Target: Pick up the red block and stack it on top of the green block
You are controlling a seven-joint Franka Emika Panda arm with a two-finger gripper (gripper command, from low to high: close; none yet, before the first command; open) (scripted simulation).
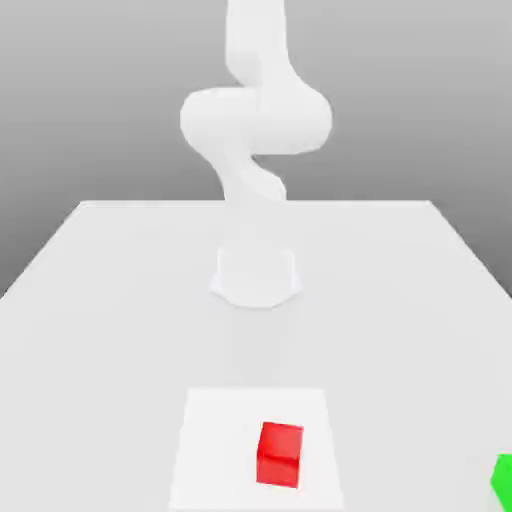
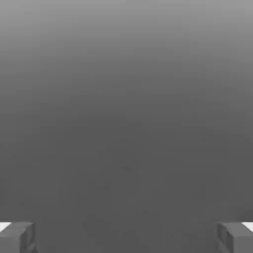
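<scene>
the worktop (image 1: 110, 300) is carrying both blocks along its near edge. my arm (image 1: 255, 120) is rearing up over its middle, so my pincer (image 2: 126, 237) is gaping wide, gripping nothing. the red block (image 1: 279, 454) is sitting mid-edge, the green block (image 1: 503, 478) nearing the corner on the exterior view's right, well apart.

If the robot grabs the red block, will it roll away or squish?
Probably neither. The red block looks like a cube with flat faces and sharp edges, so it should sit still rather than roll. It appears solid and keeps its shape, so it likely won't squish. Its smooth sides might slip a little between the fingertips.
</scene>
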